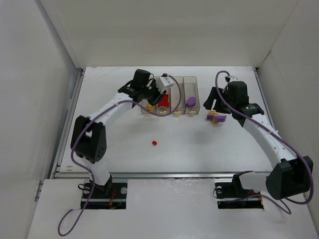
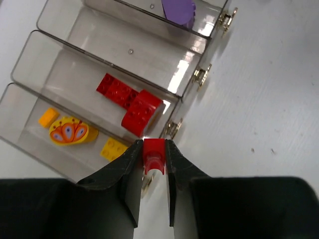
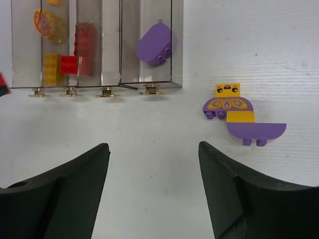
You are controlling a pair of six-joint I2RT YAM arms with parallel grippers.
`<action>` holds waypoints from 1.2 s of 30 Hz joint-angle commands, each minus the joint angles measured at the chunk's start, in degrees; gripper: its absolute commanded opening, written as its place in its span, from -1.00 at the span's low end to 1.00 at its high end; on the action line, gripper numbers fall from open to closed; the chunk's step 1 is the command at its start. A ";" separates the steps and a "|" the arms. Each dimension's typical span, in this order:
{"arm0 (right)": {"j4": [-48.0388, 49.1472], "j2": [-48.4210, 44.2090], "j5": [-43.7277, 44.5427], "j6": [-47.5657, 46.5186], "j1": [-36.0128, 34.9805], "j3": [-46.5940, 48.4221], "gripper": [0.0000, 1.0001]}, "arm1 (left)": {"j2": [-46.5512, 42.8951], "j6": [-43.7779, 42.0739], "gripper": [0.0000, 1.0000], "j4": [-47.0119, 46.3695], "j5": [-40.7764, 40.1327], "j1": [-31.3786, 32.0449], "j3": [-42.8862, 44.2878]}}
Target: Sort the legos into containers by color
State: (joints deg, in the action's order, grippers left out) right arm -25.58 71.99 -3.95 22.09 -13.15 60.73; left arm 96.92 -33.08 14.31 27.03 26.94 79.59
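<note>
The four clear containers (image 1: 177,92) stand in a row at the back middle. In the left wrist view, one container (image 2: 35,99) holds yellow legos (image 2: 113,148), the one beside it red legos (image 2: 130,102), the third is bare, and the last holds a purple lego (image 2: 178,10). My left gripper (image 2: 153,154) is shut on a small red lego (image 2: 153,150) over the containers' latch end (image 1: 155,97). A purple and yellow lego cluster (image 3: 234,112) lies right of the containers. My right gripper (image 3: 153,149) is open and empty, near and left of that cluster (image 1: 212,102).
A tiny red lego (image 1: 154,143) lies loose on the white table in front of the containers. White walls close in the table at the back and both sides. Brass latches (image 3: 105,91) line the containers' near end.
</note>
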 commanded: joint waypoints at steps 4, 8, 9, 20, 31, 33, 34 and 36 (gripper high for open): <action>3.17 1.93 0.52 -1.70 0.23 3.34 0.55 | 13.18 11.45 -1.00 -13.51 2.17 -1.10 10.30; 2.64 2.98 0.52 -1.70 0.23 3.87 0.55 | 21.44 12.95 -1.00 -14.56 0.13 -1.63 18.74; 2.64 2.98 0.52 -1.70 0.23 3.87 0.55 | 22.25 12.95 -1.00 -14.57 0.13 -1.63 19.45; 1.06 3.51 1.04 -1.17 0.23 4.92 0.55 | 22.00 15.50 0.22 -13.60 -2.50 -1.63 18.77; -0.52 -0.08 1.04 -0.64 0.23 4.93 0.55 | 10.67 7.29 0.35 -6.26 -2.62 -0.49 15.95; -0.52 -0.87 1.04 -0.64 0.23 4.14 0.55 | 6.11 -0.89 0.37 -1.15 1.08 -0.48 12.89; -0.52 -0.88 1.04 -0.64 0.23 3.61 0.55 | 4.87 -6.76 0.43 2.71 3.88 0.04 12.09; -0.52 -1.50 0.44 -0.64 0.23 2.73 0.55 | 3.97 -30.03 0.64 22.18 11.01 0.04 11.47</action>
State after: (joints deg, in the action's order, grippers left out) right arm -26.68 72.64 -3.55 21.21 -13.15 63.18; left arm 105.95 -37.28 16.01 27.86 26.04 92.75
